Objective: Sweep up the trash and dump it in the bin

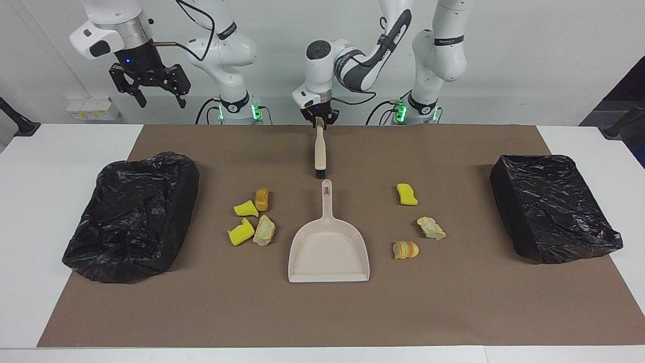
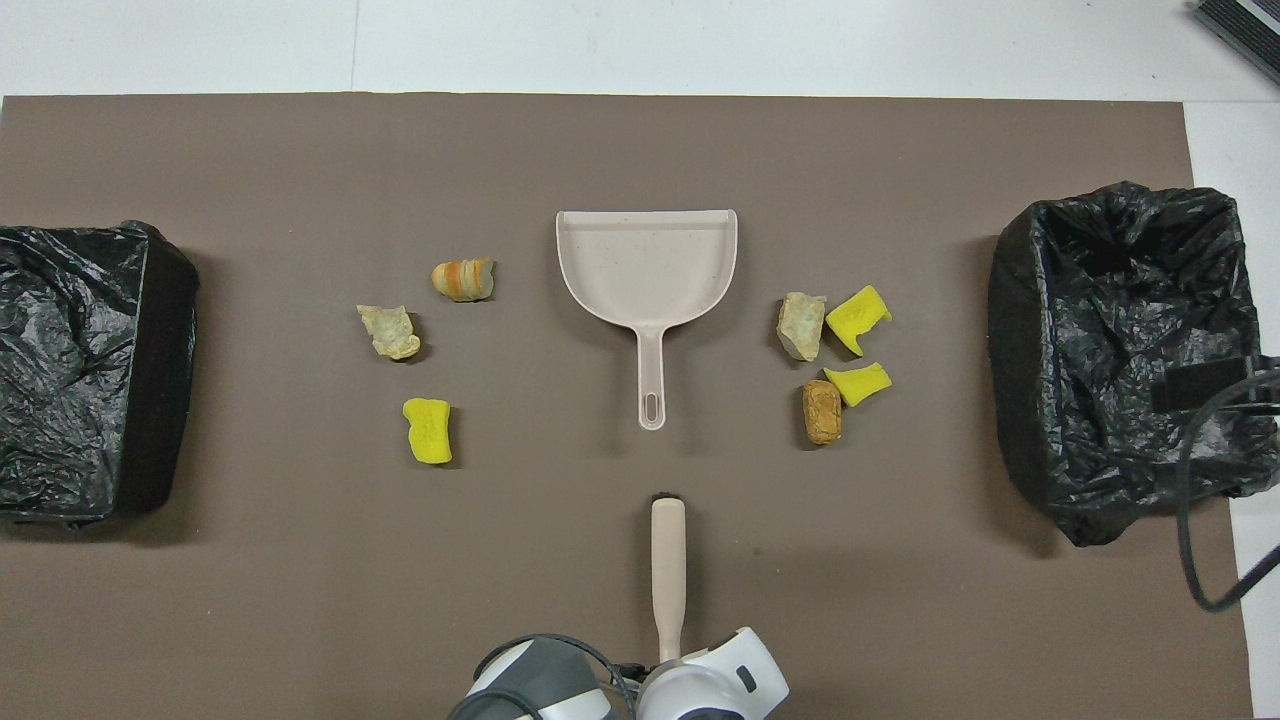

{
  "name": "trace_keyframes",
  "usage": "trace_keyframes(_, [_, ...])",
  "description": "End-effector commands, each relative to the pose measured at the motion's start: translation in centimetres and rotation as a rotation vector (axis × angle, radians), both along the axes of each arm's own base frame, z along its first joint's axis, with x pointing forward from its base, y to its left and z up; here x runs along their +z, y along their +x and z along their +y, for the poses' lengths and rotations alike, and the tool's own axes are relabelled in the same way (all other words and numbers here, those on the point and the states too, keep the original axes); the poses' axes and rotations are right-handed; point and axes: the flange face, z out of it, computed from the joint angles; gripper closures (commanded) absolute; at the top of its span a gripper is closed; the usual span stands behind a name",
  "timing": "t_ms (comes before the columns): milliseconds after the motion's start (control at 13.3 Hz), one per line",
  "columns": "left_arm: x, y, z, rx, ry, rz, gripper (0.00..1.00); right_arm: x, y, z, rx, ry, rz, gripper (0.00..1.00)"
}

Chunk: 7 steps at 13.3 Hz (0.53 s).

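Observation:
A beige brush [image 1: 320, 151] lies on the brown mat, its black bristles pointing at the handle of the beige dustpan [image 1: 327, 252], which lies flat at mid-table. My left gripper [image 1: 319, 122] is down at the brush's handle end and closing on it. Trash lies on both sides of the dustpan: two yellow chunks [image 1: 246, 208] [image 1: 241, 234] and two tan lumps [image 1: 262, 199] [image 1: 264, 231] toward the right arm's end, and a yellow chunk [image 1: 407, 194] and two lumps [image 1: 431, 228] [image 1: 405, 249] toward the left arm's end. My right gripper [image 1: 161, 103] waits open in the air.
Two bins lined with black bags stand on the mat, one at the right arm's end [image 1: 133, 217] and one at the left arm's end [image 1: 552, 206]. A cable [image 2: 1200, 520] hangs over the bin [image 2: 1130, 350] in the overhead view. White table [image 1: 50, 166] borders the mat.

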Motion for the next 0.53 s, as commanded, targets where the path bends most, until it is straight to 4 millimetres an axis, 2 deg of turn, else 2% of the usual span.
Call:
trace_keyframes(0, [0.1,-0.1,0.2,0.027,-0.002,0.008,1.0,0.1,-1.0,0.0,0.036,0.015,0.003,0.0])
trace_keyframes(150, [1.5,0.9,0.6,0.039,-0.008,0.006,1.0,0.0,-1.0,0.0,0.036,0.015,0.005,0.0])
trace_keyframes(225, [3.2,1.9,1.1,0.053,0.0,0.013,1.0,0.0,-1.0,-0.1,0.034,0.015,0.005,0.0])
trace_keyframes(300, [4.8,3.6,2.2,0.068,0.018,0.012,1.0,0.0,-1.0,0.0,0.036,0.015,0.005,0.0])
trace_keyframes(450, [7.2,5.3,4.9,0.076,0.077,0.007,1.0,0.0,-1.0,0.0,0.036,0.015,0.005,0.0])
